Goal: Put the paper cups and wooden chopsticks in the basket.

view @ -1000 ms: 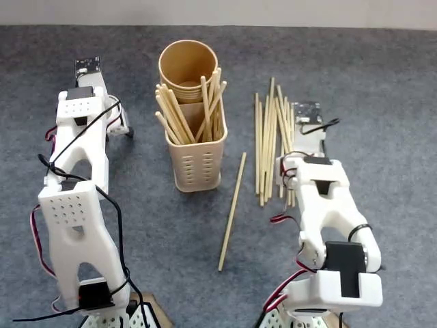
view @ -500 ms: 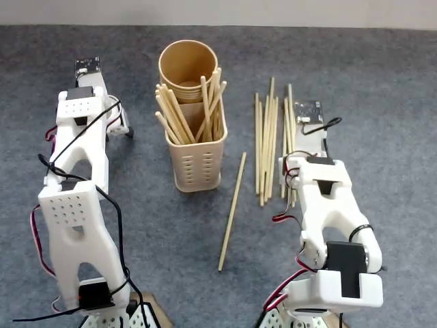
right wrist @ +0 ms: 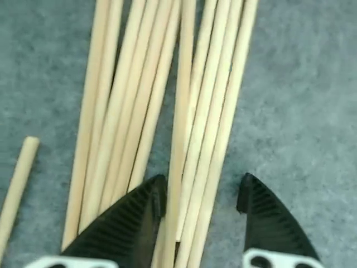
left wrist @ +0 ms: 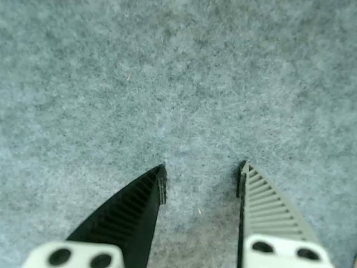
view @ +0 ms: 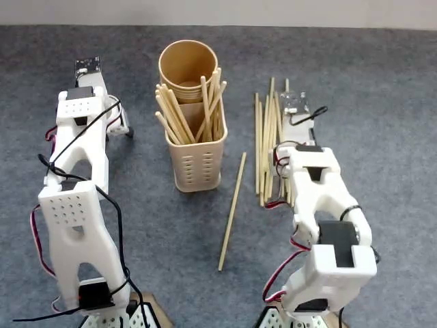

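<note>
A cream slotted basket (view: 198,160) stands mid-table and holds stacked paper cups (view: 188,65) and several wooden chopsticks (view: 179,116). A pile of loose chopsticks (view: 266,140) lies on the carpet to its right. A single chopstick (view: 232,210) lies apart, nearer the front. My right arm (view: 311,184) stretches over that pile. My right gripper (right wrist: 202,192) is open just above the loose chopsticks (right wrist: 195,95), with a few of them between its fingertips. My left gripper (left wrist: 202,173) is open over bare carpet, at the far end of the left arm (view: 82,123).
Grey carpet (view: 382,102) covers the table. The single chopstick (right wrist: 17,181) lies off to one side of the right gripper. Bare carpet stretches to the right of the pile and between the left arm and the basket.
My right arm has swung left and forward, so its wrist now sits over the chopstick pile. A few chopsticks at the pile's right edge shifted. The left arm is unchanged.
</note>
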